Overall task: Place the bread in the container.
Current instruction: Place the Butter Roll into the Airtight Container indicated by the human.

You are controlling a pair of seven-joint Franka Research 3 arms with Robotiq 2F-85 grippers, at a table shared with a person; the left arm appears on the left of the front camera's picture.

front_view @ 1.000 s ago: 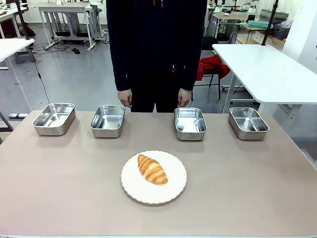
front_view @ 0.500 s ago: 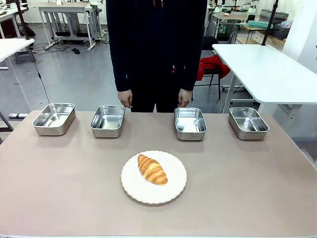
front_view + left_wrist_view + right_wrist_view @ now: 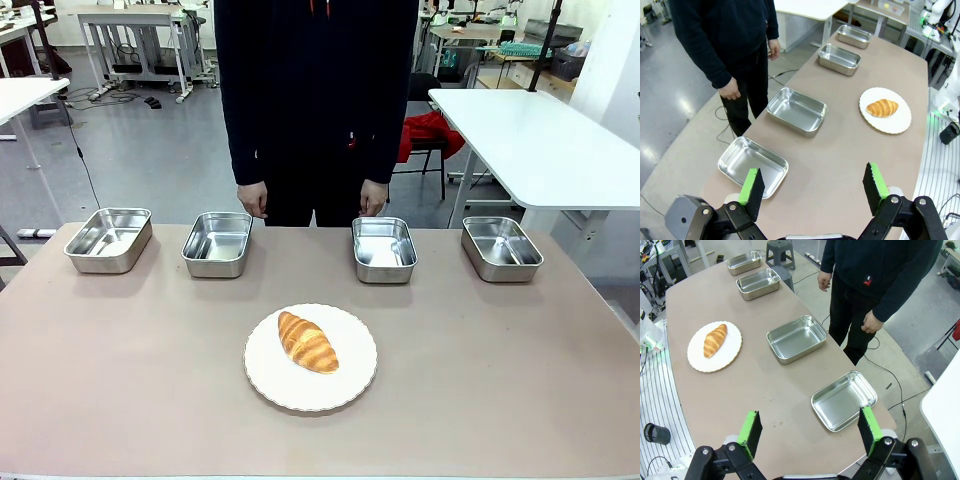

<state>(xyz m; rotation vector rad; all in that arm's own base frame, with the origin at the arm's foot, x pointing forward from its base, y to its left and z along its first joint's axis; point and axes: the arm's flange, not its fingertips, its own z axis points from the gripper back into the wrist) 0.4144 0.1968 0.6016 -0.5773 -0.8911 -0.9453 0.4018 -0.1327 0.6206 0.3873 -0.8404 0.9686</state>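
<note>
A golden-brown, ridged crescent croissant lies on a round white plate. The plate sits near the middle of a tan table, towards the robot's side.

Along the far edge, well apart from the plate, four shallow rectangular stainless-steel pans stand in a row (all alike, with rounded corners). They are the far-left pan, the inner-left pan, the inner-right pan and the far-right pan. Nothing lies in any of them.

A person in dark clothing stands behind the two inner pans, with one hand and the other hand hanging at the sides.

The black left gripper, with green pads, hangs high over one end of the table. Its jaws are spread wide with nothing between them. The matching right gripper hangs over the other end, its jaws also spread wide with nothing between them.
</note>
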